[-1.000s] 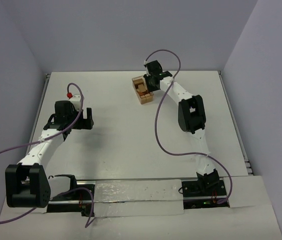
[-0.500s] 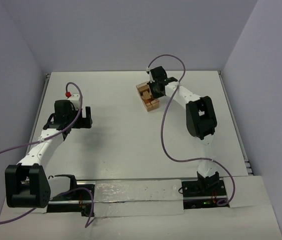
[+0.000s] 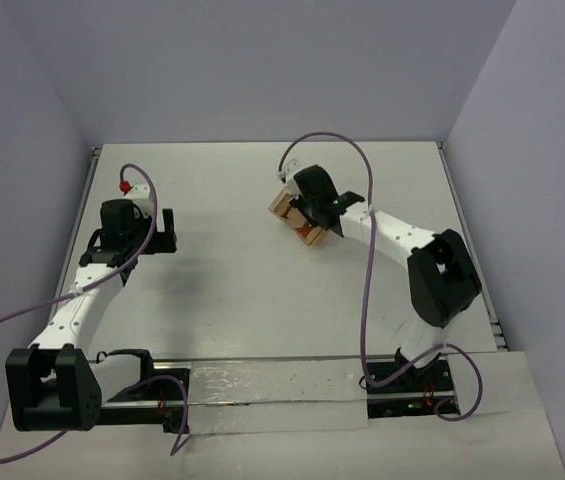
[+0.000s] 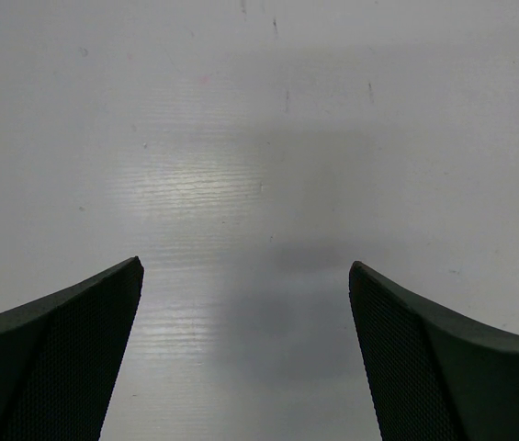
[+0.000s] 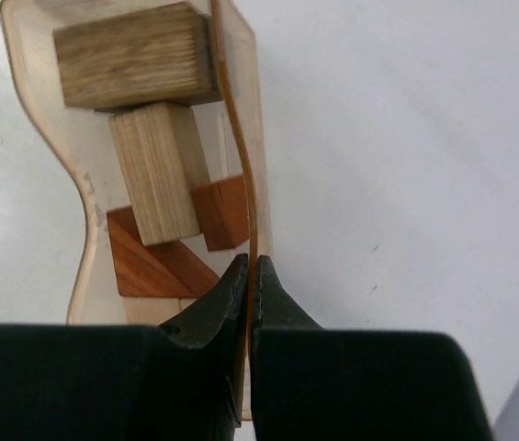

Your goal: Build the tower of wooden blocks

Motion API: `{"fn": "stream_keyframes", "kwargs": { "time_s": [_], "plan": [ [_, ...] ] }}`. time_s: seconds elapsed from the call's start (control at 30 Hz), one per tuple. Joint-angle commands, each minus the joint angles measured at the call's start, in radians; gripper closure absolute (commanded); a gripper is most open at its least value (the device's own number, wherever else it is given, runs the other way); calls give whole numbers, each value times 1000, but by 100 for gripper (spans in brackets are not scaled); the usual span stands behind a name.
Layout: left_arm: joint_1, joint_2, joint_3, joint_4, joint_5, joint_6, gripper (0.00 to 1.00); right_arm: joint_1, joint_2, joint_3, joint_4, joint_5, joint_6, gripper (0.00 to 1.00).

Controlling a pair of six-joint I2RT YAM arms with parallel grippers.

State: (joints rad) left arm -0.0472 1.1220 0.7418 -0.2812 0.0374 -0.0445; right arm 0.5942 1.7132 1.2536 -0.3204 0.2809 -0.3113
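White table (image 3: 252, 290), matte, fills the cell floor; 2 arms are mounted at its near edge.

Right arm (image 3: 402, 235): white links with black joints, stretched forward and leftward to the far middle of the table. Left arm (image 3: 77, 300): same build, reaching up the left side, well apart from the right one.

Light-tan open box (image 3: 284, 207) with thin walls: held up off the table at far centre by the right gripper, under the right wrist and partly hidden by it in the top view.

Wood blocks for the tower: all inside the box, lying loose, not stacked upright. 4 can be told apart in the right wrist view:
- dark-tan rectangular block (image 5: 135, 55) at the far end
- pale long block (image 5: 158, 179) just nearer, touching it
- reddish-brown wedge (image 5: 144, 266) at the near end
- small reddish-brown block (image 5: 224, 213) against the right-hand wall

A further pale piece shows below the wedge; shape unclear.

Right gripper (image 5: 250, 266): jaws pressed together on the box's thin right-hand wall, 1 finger inside and 1 outside.

Left gripper (image 4: 245, 266): jaws wide apart over bare table, holding nothing.
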Motion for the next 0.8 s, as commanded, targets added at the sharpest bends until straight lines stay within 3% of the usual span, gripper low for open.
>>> {"fn": "stream_keyframes", "kwargs": {
  "time_s": [0.0, 0.3, 0.47, 0.6, 0.77],
  "plan": [
    [33, -33, 45, 4, -11, -12, 1, 126, -127, -154, 246, 199, -170, 100],
    [74, -38, 39, 13, -27, -17, 1, 318, -149, -376, 593, 488, -400, 100],
    [84, -36, 37, 19, -30, -17, 1, 406, -125, -482, 915, 614, -572, 100],
    [87, -31, 39, 22, -31, -20, 1, 462, -21, -571, 1356, 704, -916, 100],
    [95, -37, 35, 21, -32, -18, 1, 512, 126, -608, 1850, 720, -1208, 100]
  ]
}}
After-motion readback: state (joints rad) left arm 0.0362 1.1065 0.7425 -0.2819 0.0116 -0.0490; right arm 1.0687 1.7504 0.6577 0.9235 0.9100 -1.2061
